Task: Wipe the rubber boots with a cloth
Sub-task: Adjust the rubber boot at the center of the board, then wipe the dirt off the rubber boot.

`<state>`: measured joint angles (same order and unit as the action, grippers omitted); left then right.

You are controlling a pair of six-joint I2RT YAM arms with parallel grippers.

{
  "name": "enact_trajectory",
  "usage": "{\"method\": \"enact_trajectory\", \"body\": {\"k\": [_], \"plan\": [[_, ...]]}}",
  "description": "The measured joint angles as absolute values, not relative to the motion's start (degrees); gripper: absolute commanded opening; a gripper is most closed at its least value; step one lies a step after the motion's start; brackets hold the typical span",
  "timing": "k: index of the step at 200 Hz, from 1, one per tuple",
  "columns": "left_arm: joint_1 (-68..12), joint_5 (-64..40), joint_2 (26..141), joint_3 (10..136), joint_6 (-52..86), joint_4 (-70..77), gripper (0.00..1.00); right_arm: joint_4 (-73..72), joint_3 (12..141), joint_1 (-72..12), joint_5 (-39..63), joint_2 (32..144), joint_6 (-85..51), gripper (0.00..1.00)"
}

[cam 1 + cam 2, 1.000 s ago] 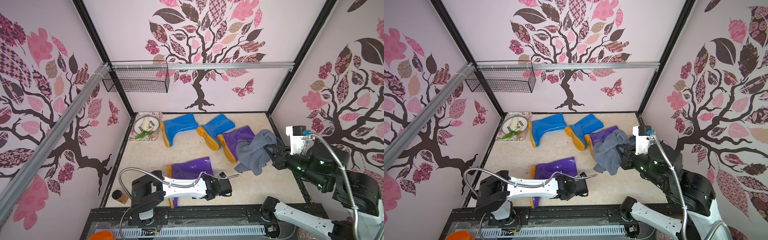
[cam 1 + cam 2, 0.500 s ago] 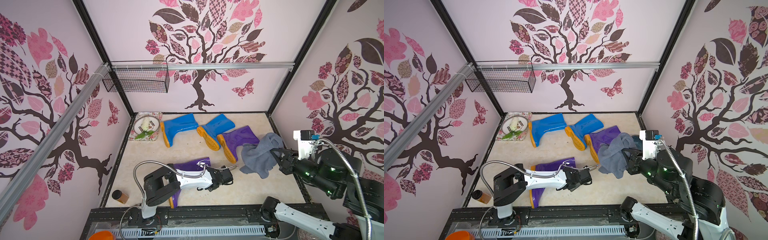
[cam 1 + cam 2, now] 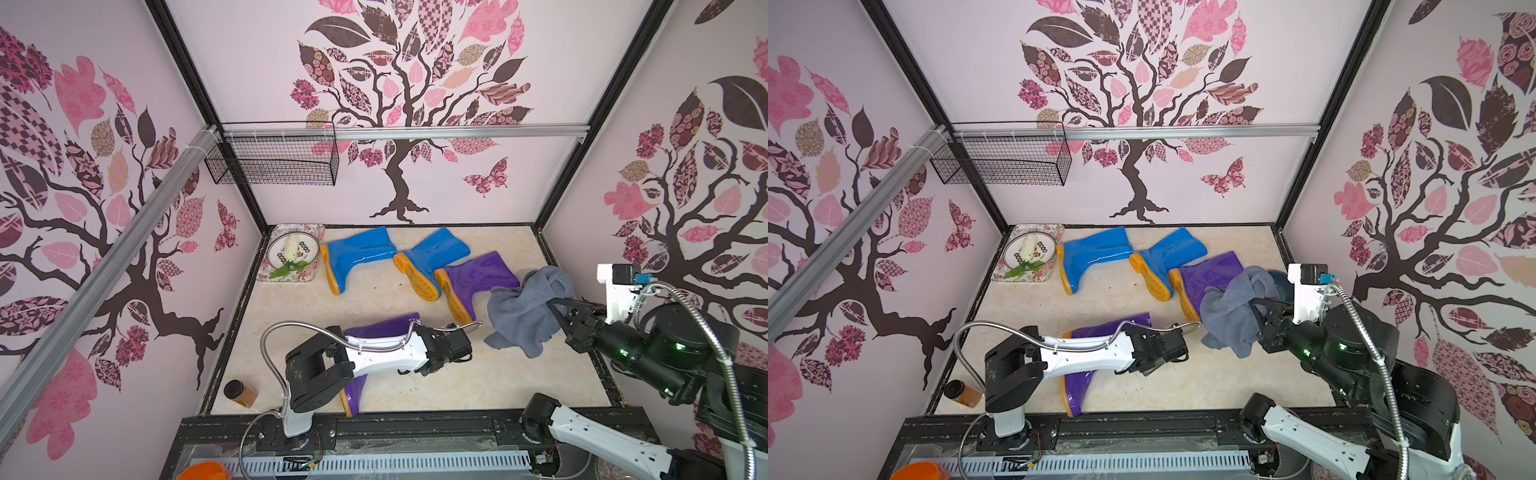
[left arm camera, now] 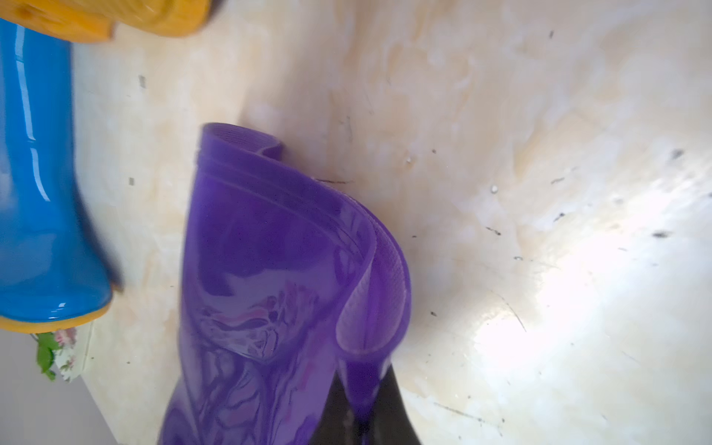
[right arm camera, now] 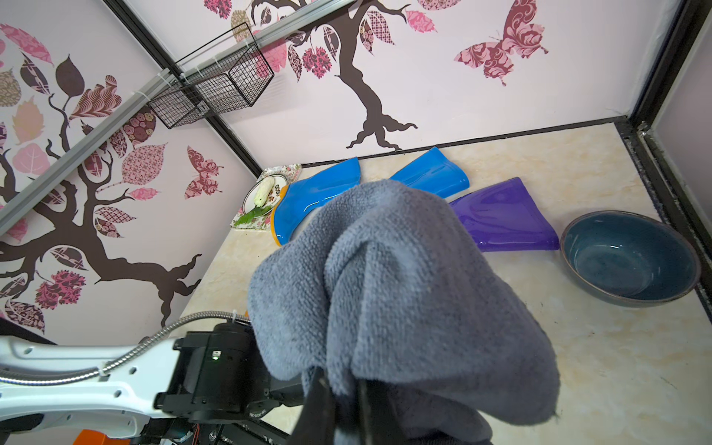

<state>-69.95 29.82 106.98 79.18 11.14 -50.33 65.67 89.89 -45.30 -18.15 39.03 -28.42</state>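
Two bright blue rubber boots [image 3: 357,257] [image 3: 436,257] and a purple one [image 3: 478,278] lie on their sides at the back of the floor. The second purple boot [image 3: 382,328] lies near the front, partly under my left arm [image 3: 386,353]. In the left wrist view my left gripper [image 4: 362,418] is shut on the rim of that boot's shaft [image 4: 277,269]. My right gripper [image 3: 557,309] is shut on the grey-blue cloth [image 3: 523,316], which hangs bunched beside the back purple boot. The cloth [image 5: 385,289] fills the lower middle of the right wrist view and hides most of the right gripper [image 5: 343,408].
A round grey-blue bowl [image 5: 628,258] stands at the right wall behind the cloth. A floral tray [image 3: 309,232] with a plate sits in the back left corner. An amber jar [image 3: 241,392] lies at the front left. A wire basket [image 3: 274,162] hangs on the rail.
My left gripper reached the near purple boot's shaft rim and closed on it; the shaft now looks narrower. My right gripper drew the cloth off the back purple boot, toward the right front.
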Motion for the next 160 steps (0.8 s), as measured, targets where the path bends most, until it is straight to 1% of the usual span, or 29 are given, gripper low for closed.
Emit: {"method": "enact_trajectory", "body": {"k": [53,82,101,127,160], "plan": [[-70.02,33.54,99.33,95.55,10.96,-56.27,0.0,65.76,90.35,-45.28,-18.22,39.03,-28.4,0.0],[-70.02,34.83,93.73,96.18,14.61,-55.79,0.0,65.73,91.57,-45.3,-18.17,39.09,-28.32,0.0],[-70.02,35.57,89.38,90.87,18.2,-50.72,0.0,65.67,91.53,-45.28,-17.91,39.11,-28.32,0.0],[-70.11,37.28,82.65,78.19,23.9,-44.62,0.0,65.3,90.78,-45.3,-17.39,39.07,-28.36,0.0],[-69.93,41.67,75.09,61.04,32.01,-37.34,0.0,61.8,82.61,-45.28,-13.82,38.5,-28.88,0.0]]}}
